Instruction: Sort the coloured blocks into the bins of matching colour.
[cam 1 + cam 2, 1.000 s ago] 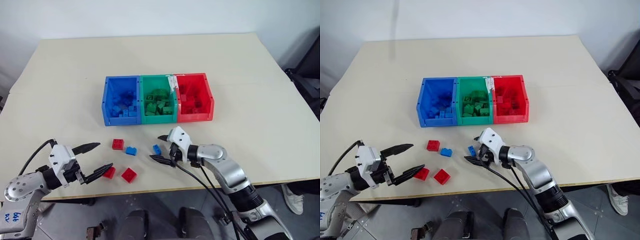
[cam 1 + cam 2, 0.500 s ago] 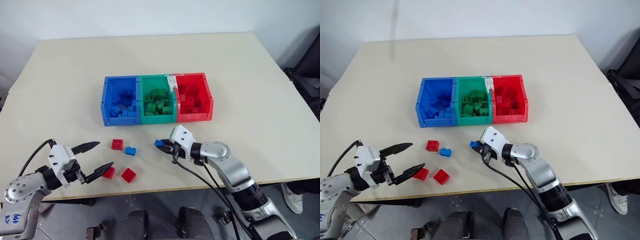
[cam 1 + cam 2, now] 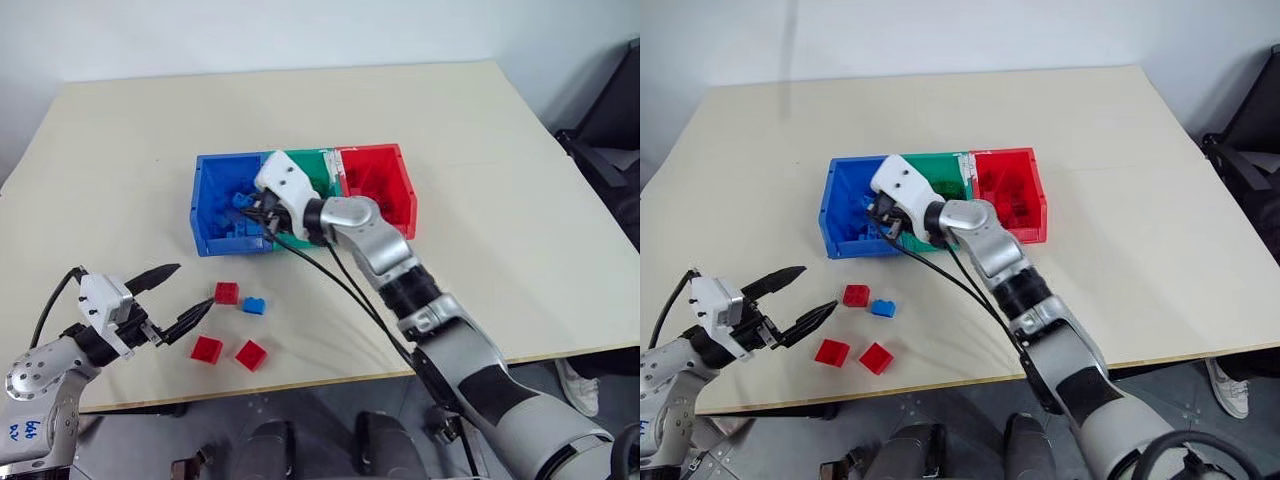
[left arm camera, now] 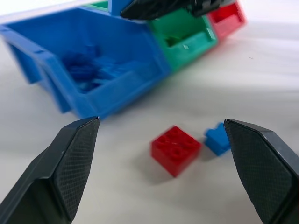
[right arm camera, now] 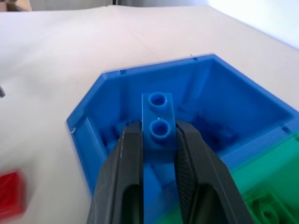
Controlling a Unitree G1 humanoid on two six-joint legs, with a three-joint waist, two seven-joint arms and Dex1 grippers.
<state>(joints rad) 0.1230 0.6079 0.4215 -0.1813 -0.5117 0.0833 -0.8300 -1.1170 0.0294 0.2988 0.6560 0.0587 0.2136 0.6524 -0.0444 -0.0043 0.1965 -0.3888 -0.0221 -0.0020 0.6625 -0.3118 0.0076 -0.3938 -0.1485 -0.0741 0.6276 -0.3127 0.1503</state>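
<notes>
Lifted off the table (image 3: 520, 160) since a second ago, the right gripper (image 5: 158, 140) now hangs over the blue bin (image 3: 206, 205), clamped on a small two-stud blue brick (image 5: 158, 126). Its long axis runs out along the fingers, studs up. Nearer than the bin, the left gripper (image 3: 170, 298) gapes wide.

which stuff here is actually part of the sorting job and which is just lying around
Part of the job:
- blue brick held in the right gripper over the blue bin
- green bin, red bin
- loose on the table: three red bricks, one blue brick
- left gripper, open

Just lying about:
- nothing else on the table
</notes>
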